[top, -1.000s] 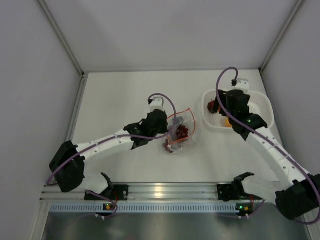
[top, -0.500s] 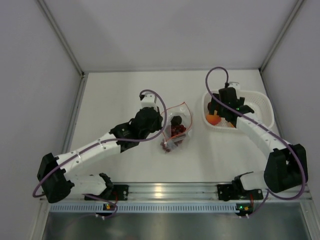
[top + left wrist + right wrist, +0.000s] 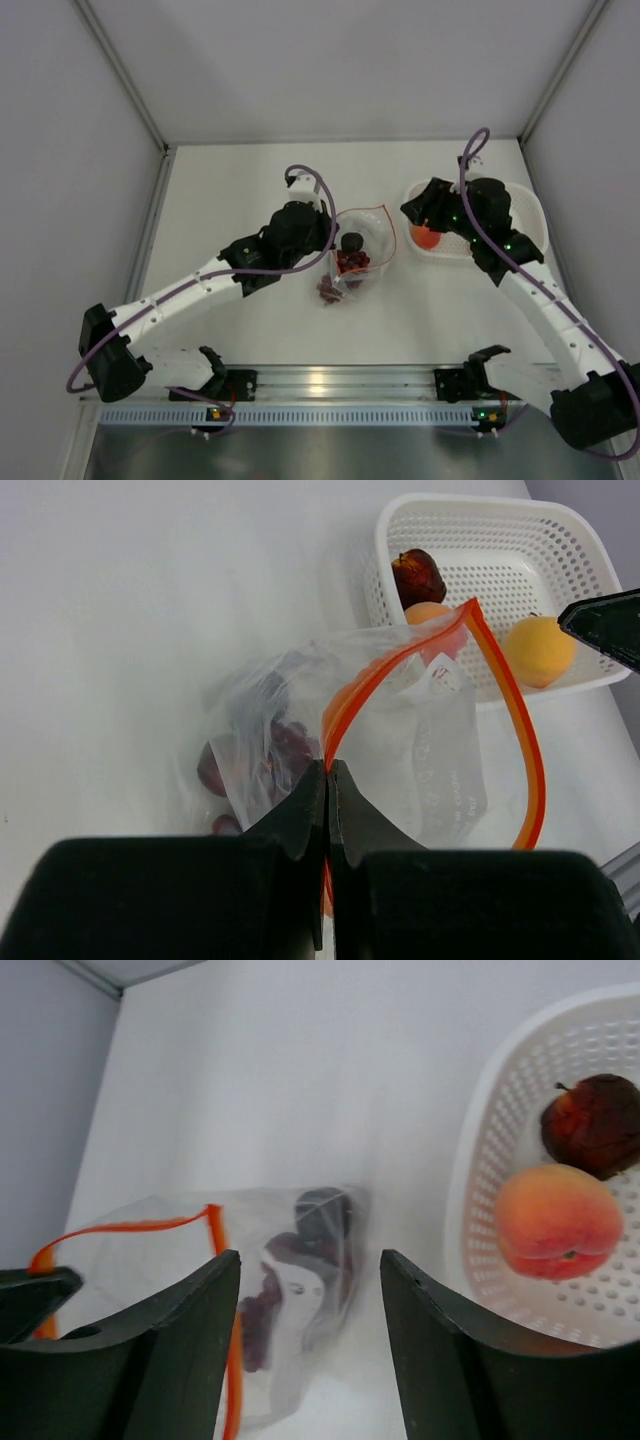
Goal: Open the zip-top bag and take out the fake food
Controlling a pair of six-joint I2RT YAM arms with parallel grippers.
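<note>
Clear zip-top bag (image 3: 358, 250) just left of the white basket (image 3: 535, 215), mouth gaping, dark grape pieces (image 3: 280, 750) inside. Left gripper (image 3: 327, 780) pinched tight on the red-orange zip strip (image 3: 525, 740), on the bag's side farthest from the basket. Right gripper (image 3: 310, 1260) at the basket's left rim, facing the bag, jaws well apart, holding nothing. Peach (image 3: 557, 1222), dark red fruit (image 3: 597, 1120) and orange-yellow fruit (image 3: 540, 650) in the basket. Risks: thin strip slipping from the pinch and closing the mouth; wide jaws snagging the crinkly film and dragging the bag basketward.
</note>
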